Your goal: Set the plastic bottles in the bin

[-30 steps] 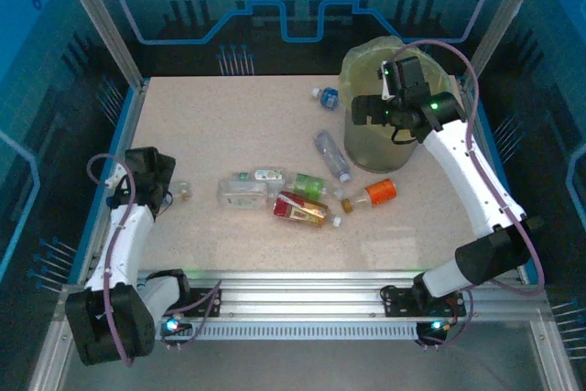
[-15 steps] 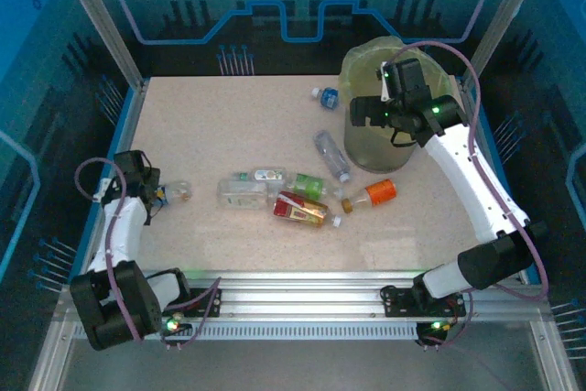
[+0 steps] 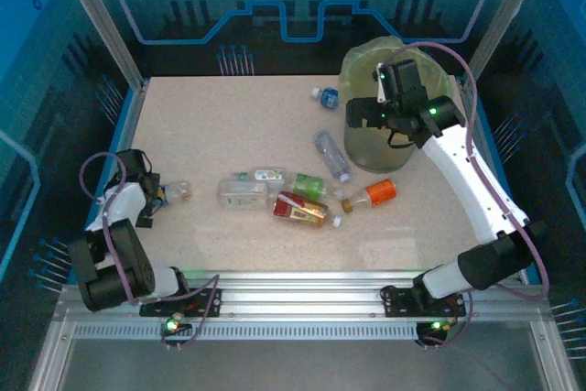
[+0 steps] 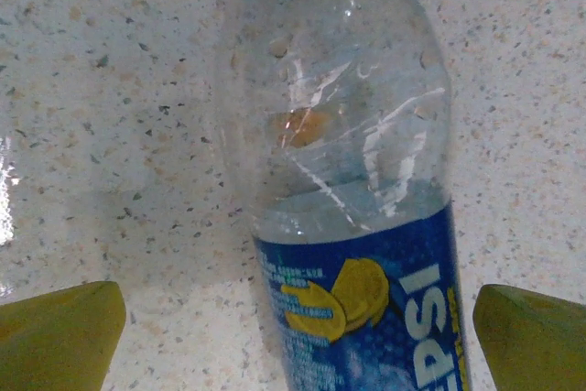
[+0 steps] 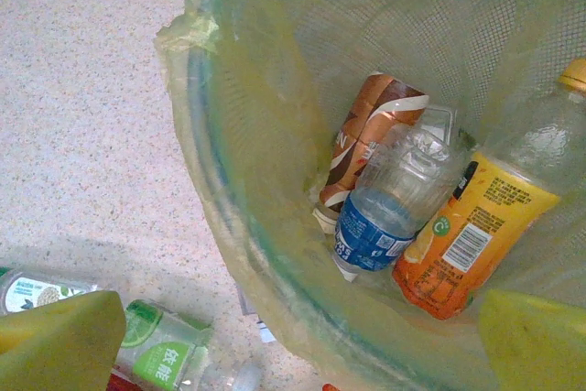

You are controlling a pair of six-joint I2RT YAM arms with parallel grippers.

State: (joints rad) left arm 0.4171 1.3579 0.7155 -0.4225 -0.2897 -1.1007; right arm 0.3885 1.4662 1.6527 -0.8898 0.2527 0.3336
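The left gripper (image 4: 293,341), jaws spread and empty, is now straddling a Pepsi bottle (image 4: 339,180) at the left edge of the table (image 3: 229,125) — its arm has been folding back this past second, seemingly lining up a pick. The right gripper (image 5: 293,336), equally open, is hovering over the bin (image 5: 229,180) — three bottles (image 5: 385,208) are already lying inside.

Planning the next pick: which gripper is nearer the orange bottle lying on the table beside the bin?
Right. The right gripper hangs over the bin, just beyond the orange bottle; the left gripper sits at the far left of the table, open around a Pepsi bottle.
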